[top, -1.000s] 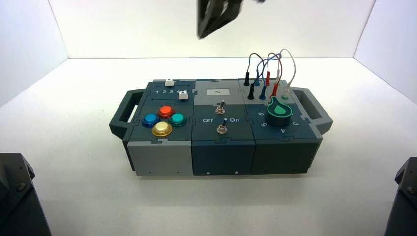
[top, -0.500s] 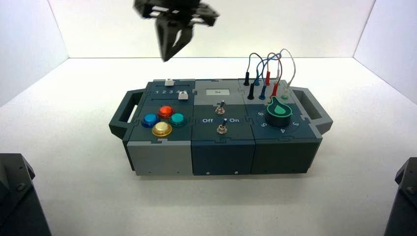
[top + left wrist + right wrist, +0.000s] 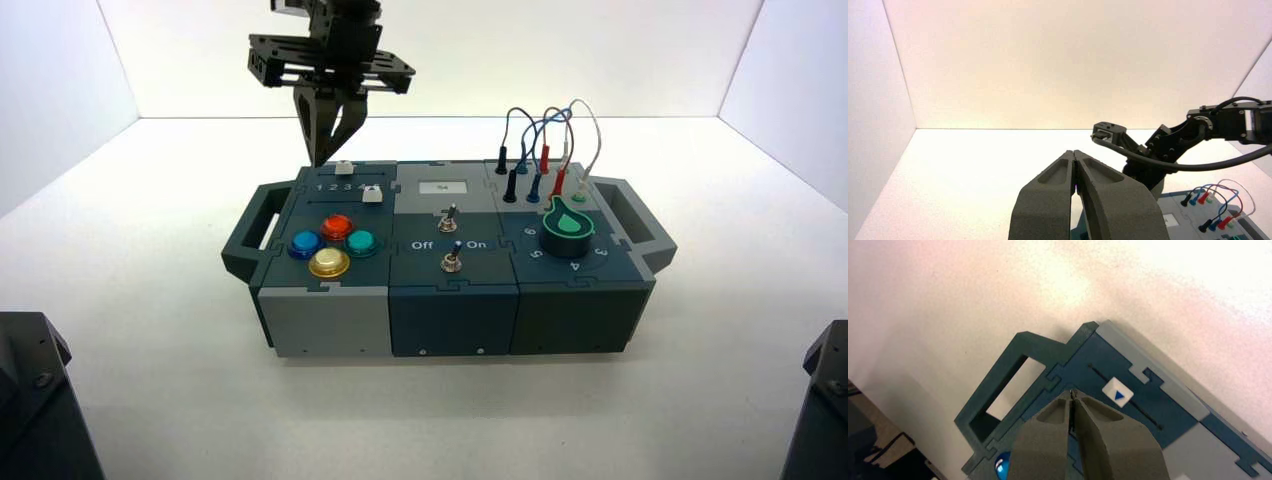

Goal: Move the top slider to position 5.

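We see the top slider [image 3: 1117, 392] as a small white squarish cap with softly rounded corners and a blue triangle on its face. It sits on a thin dark slot [image 3: 1146, 414] in the dark blue panel at the box's far left, and the right wrist view shows it partway along, nearer the slot's end by the open handle [image 3: 1044, 346]. Our right pincer [image 3: 318, 163] hangs over the box's far left corner, just left of the cap, tips pressed together with nothing between them. A second white slider [image 3: 372, 194] sits nearer us, by the printed number row [image 3: 341, 187]. Our left pincer [image 3: 1074, 152] is idle, left of the box, its tips closed together.
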Tool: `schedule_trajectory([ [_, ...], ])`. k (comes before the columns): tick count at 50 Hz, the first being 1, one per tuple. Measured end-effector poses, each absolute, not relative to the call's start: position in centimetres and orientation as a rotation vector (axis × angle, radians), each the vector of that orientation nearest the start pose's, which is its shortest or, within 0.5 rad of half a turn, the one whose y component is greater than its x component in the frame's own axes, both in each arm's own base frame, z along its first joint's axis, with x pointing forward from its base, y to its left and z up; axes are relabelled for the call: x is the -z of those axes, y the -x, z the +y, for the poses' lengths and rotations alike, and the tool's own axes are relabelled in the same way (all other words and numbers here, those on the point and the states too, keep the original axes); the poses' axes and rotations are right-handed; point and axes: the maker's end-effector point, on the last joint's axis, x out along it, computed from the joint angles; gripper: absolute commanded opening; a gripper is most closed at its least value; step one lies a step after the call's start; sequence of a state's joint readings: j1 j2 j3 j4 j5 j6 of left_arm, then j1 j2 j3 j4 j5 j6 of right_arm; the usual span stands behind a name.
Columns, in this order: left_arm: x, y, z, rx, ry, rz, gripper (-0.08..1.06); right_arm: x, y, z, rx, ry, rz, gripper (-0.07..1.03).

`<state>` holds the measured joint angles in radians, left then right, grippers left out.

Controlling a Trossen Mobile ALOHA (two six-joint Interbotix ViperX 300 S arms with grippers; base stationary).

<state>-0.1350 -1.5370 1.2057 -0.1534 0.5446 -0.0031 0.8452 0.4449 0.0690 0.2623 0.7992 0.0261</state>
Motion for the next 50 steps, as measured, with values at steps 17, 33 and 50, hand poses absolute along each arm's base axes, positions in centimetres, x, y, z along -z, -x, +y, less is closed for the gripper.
schedule_trajectory([
  [17, -25.8, -15.5, -3.5, 0.199, 0.129, 0.223, -0.03, -5.0, -31.0, 39.2, -0.72, 0.279, 1.348, -0.02],
  [33, -25.9, -15.5, -3.5, 0.199, 0.127, 0.218, -0.03, -4.9, -32.9, 37.6, -0.676, 0.255, 1.346, -0.02],
  [50, -25.9, -15.5, -3.5, 0.198, 0.128, 0.219, -0.03, -4.7, -33.4, 37.0, -0.66, 0.249, 1.35, -0.02],
])
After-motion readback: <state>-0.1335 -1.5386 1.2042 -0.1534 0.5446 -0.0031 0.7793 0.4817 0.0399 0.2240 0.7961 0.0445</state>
